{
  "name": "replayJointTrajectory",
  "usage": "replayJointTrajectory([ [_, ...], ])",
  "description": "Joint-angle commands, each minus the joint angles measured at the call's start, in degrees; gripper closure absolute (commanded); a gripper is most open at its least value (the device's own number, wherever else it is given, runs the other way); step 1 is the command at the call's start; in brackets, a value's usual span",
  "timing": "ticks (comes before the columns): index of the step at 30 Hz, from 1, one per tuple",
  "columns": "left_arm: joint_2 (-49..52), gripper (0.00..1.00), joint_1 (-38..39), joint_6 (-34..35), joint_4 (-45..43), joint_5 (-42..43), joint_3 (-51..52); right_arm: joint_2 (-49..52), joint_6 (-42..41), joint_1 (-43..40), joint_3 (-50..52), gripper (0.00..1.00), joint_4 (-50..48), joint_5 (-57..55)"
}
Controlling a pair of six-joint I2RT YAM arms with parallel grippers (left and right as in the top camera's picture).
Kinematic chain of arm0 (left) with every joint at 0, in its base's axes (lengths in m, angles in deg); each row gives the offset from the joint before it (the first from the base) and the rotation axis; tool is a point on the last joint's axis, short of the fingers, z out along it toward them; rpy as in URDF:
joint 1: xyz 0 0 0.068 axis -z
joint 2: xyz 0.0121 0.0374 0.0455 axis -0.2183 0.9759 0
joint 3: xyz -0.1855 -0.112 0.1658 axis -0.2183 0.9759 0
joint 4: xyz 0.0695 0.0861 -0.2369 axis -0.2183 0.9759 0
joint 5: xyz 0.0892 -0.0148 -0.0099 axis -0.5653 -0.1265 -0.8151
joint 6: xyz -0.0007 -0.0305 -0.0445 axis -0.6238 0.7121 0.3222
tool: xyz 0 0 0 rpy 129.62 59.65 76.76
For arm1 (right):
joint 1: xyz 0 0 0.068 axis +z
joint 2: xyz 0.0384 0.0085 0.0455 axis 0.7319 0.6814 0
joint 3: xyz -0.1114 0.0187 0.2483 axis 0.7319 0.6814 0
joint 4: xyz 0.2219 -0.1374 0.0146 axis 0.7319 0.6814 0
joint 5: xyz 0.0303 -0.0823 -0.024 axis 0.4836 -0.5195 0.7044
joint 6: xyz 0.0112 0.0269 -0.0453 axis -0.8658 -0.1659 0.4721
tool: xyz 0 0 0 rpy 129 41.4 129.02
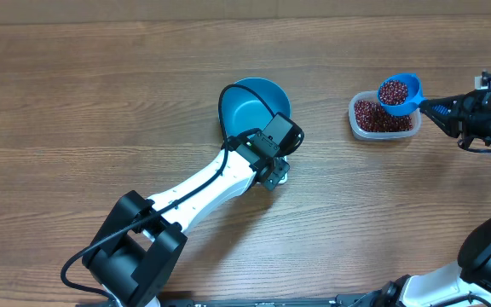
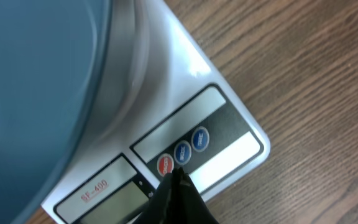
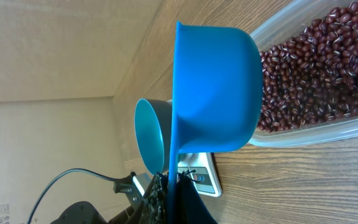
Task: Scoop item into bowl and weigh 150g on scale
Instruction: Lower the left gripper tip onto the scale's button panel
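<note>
Beans [image 3: 316,68]: one load is carried in the scoop [image 3: 216,93] above the tub [image 3: 328,134], at the right side of the table [image 1: 101,102]. The rest is left in the tub.
Bowl [image 1: 250,107]: it is set on the scale near the middle of the table, well apart from the scoop. No beans are seen inside it.
Scale [image 2: 229,143]: from above it is mostly hidden under the bowl and the left arm. Its display cannot be read.
Right gripper [image 3: 174,193]: closed on the scoop's handle.
Left gripper [image 2: 178,186]: closed with nothing held. Its tip is placed at the red button [image 2: 165,164] – whether the button is pressed cannot be told.
Risk: beans could be spilled on the way to the bowl if the scoop is tilted too far. The reading could also be spoiled if the scale is pushed by the left gripper during pouring.
In the way: the near side of the bowl is covered by the left arm – the far and right sides are left free.
</note>
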Motion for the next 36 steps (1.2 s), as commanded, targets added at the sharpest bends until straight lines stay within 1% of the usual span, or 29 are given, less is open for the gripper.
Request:
replayJointTrajectory([
  [1,0.4,0.96,-0.1,-1.3,-1.0,-1.2,1.8,0.4,0.7,0.0,-0.1,0.96,-0.3,1.4],
  [22,0.4,0.96,-0.3,-1.1,-1.8,-0.9,2.8,0.4,0.7,0.0,-0.1,0.96,-0.3,0.7],
  [27,0.4,0.96,-0.3,-1.1,-1.7,0.9,2.8,0.4,0.7,0.0,-0.1,0.96,-0.3,0.5],
  [36,0.5,0.96,-0.4,-1.1,-1.9,0.8,2.8,0.4,0.7,0.0,-0.1,0.96,-0.6,0.5],
])
